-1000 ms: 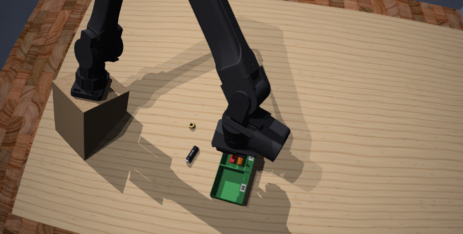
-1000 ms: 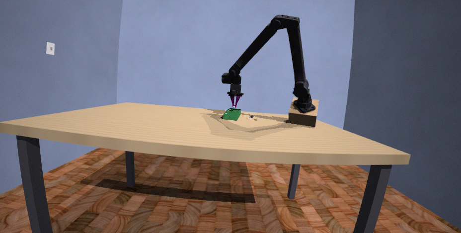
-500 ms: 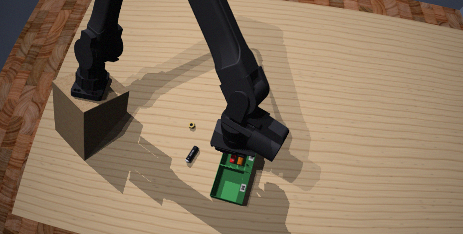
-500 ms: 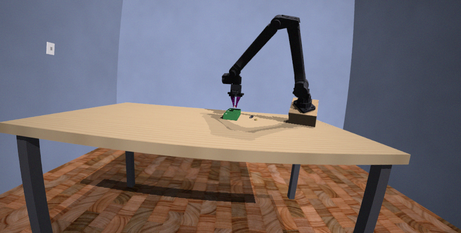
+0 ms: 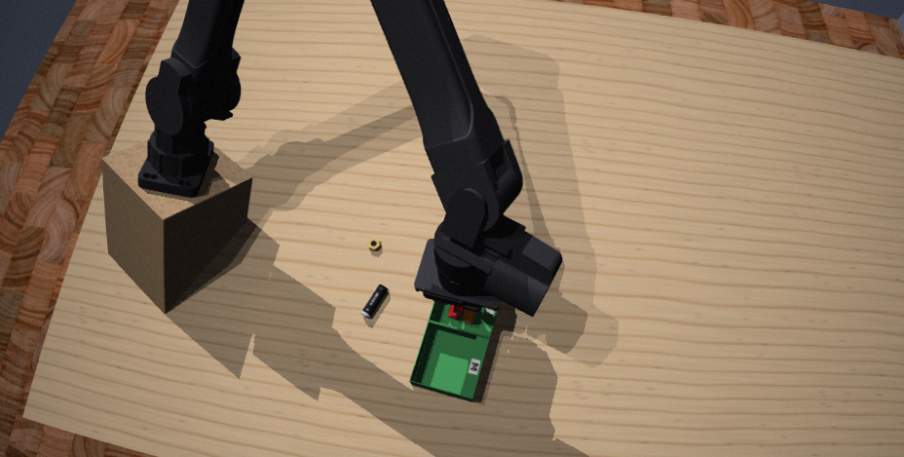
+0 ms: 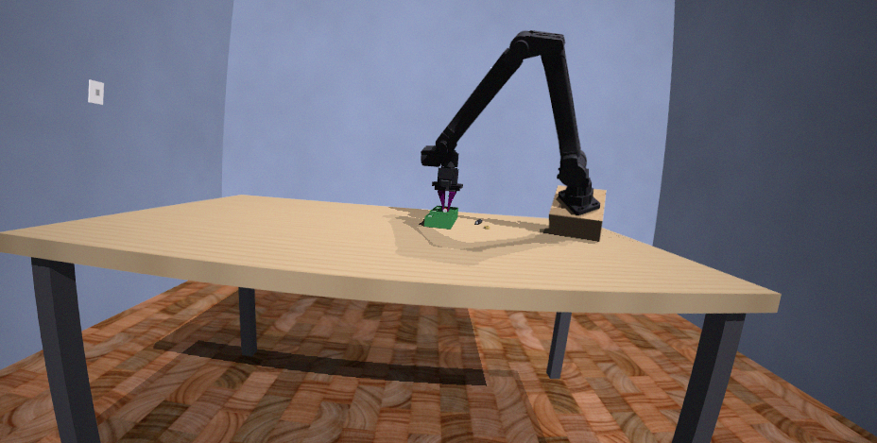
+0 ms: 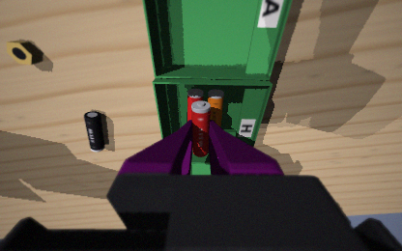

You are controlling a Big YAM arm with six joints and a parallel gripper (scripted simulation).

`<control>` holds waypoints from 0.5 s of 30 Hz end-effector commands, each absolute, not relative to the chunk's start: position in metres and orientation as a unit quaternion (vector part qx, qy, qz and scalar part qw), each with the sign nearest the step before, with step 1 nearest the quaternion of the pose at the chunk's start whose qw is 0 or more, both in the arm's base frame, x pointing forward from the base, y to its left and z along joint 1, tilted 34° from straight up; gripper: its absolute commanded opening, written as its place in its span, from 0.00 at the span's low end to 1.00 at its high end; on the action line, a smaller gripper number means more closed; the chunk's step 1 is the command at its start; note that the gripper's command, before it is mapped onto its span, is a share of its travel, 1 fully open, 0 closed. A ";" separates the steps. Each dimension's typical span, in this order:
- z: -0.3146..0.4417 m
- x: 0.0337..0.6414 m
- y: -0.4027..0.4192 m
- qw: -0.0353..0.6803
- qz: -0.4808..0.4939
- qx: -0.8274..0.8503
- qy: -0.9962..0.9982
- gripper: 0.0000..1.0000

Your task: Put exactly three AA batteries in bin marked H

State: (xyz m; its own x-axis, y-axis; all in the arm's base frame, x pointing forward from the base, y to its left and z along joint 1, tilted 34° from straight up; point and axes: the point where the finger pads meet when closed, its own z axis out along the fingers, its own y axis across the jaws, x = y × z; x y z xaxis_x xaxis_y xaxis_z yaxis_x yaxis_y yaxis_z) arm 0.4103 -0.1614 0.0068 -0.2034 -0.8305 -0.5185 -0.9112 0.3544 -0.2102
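My gripper (image 7: pixel 200 125) (image 6: pixel 447 199) has purple fingers and is shut on a red AA battery (image 7: pixel 201 110). It holds the battery upright just above the middle compartment, marked H (image 7: pixel 246 128), of the green bin (image 7: pixel 162 43) (image 5: pixel 422 350) (image 6: pixel 442 220). A second red battery (image 7: pixel 193 97) and an orange battery (image 7: pixel 215 102) lie inside that H compartment. In the top view the wrist hides the fingers and most of that compartment. A black AA battery (image 7: pixel 94 130) (image 5: pixel 374 300) lies on the table left of the bin.
The bin's far compartment carries another letter label (image 7: pixel 270 10) (image 5: pixel 473 365) and shows nothing inside. A yellow hex nut (image 7: pixel 21 52) (image 5: pixel 375 244) lies on the table beyond the black battery. The arm's base stands on a wooden block (image 5: pixel 170 233) at the left.
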 end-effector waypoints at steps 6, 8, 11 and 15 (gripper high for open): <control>0.002 0.413 -0.170 0.285 0.069 -0.555 0.778 0.09; 0.002 0.413 -0.171 0.285 0.068 -0.556 0.778 0.09; 0.003 0.414 -0.174 0.286 0.066 -0.556 0.778 0.09; 0.004 0.415 -0.174 0.286 0.065 -0.558 0.777 0.28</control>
State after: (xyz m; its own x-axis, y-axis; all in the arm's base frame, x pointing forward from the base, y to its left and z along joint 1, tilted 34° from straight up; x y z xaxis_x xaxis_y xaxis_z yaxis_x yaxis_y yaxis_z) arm 0.4102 -0.1621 0.0031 -0.2099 -0.8279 -0.5201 -0.9099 0.3600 -0.2058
